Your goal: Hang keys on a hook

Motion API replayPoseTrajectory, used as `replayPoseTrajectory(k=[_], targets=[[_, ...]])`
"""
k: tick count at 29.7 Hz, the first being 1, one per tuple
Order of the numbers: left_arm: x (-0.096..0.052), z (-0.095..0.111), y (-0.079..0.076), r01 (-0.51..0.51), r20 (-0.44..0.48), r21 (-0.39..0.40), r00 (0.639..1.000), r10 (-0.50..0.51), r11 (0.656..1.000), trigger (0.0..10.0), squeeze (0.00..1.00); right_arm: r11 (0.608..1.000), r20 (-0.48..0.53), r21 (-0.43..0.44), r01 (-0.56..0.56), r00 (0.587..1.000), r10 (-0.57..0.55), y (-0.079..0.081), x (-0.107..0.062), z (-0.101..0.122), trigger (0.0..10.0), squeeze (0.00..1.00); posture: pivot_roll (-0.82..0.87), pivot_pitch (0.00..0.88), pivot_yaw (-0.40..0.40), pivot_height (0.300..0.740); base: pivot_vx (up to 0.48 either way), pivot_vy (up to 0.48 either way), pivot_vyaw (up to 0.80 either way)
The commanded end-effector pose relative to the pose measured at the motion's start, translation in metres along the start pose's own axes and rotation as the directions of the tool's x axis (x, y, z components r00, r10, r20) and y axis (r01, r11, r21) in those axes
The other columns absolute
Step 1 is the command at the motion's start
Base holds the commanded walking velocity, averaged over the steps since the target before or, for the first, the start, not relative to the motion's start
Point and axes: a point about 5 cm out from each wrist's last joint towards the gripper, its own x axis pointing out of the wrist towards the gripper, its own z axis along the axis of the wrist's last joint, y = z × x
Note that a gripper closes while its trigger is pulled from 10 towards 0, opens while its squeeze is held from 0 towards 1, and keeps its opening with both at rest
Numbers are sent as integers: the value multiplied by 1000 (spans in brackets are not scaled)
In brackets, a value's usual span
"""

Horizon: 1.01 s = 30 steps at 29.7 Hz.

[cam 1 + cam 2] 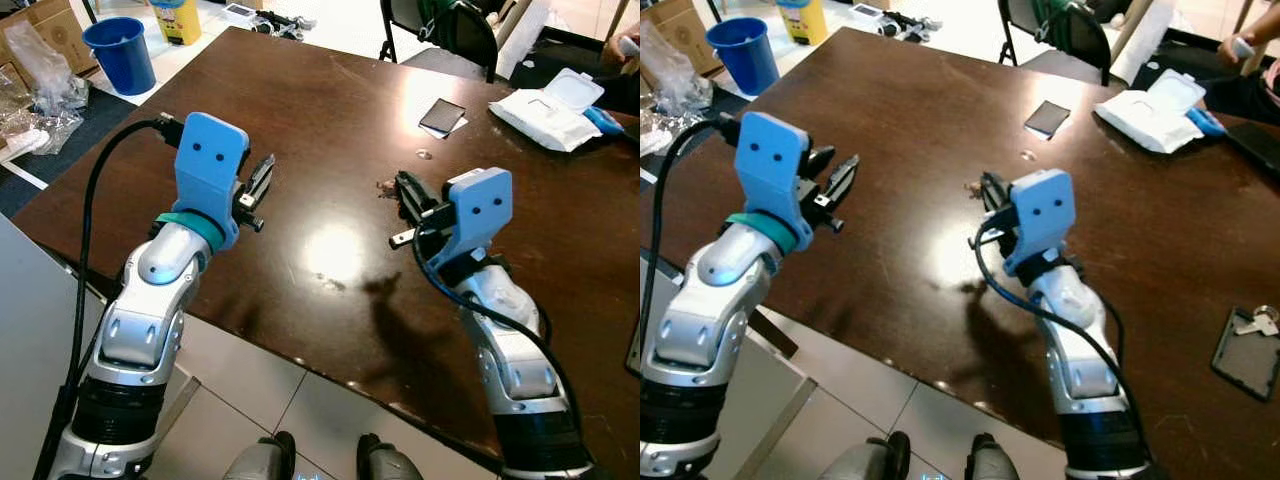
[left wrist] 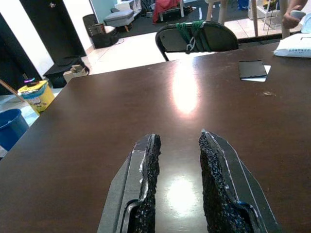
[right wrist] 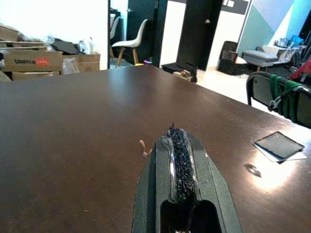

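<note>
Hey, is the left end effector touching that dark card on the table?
Apart. In the left wrist view the left end effector hovers near the camera, with a long stretch of bare table before the dark card.

A lived-in home, by its look: a large dark wooden table (image 1: 330, 120) stands on pale floor tiles (image 1: 270, 395), with a black chair (image 2: 197, 36) at its far side draped with green cord. Farther off are a grey sofa (image 2: 119, 17), dark doors (image 3: 206, 29) and a white chair (image 3: 133, 41). Cardboard boxes (image 3: 31, 60) sit to the left, near a blue bucket (image 1: 120, 52) and a yellow container (image 2: 36, 94).
</note>
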Motion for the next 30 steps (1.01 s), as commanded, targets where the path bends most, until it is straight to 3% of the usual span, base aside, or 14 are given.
replayPoseTrajectory(k=[1,21,30], targets=[[-1,-3,1,-6,-17,4,1000,6,1000,10000,0,1000,4,4,3,1000,-3,-1,0,2,10000,0,19,133,85,740,0,0,0],[2,-6,15,-22,-34,31,999,23,999,10000,0,1000,22,8,9,1000,-9,3,9,2,10000,0,6,95,124,740,0,0,0],[8,-4,15,-8,-32,30,999,9,1000,10000,0,1000,31,-1,29,999,-29,-2,11,5,10000,0,-10,112,137,740,0,0,0]])
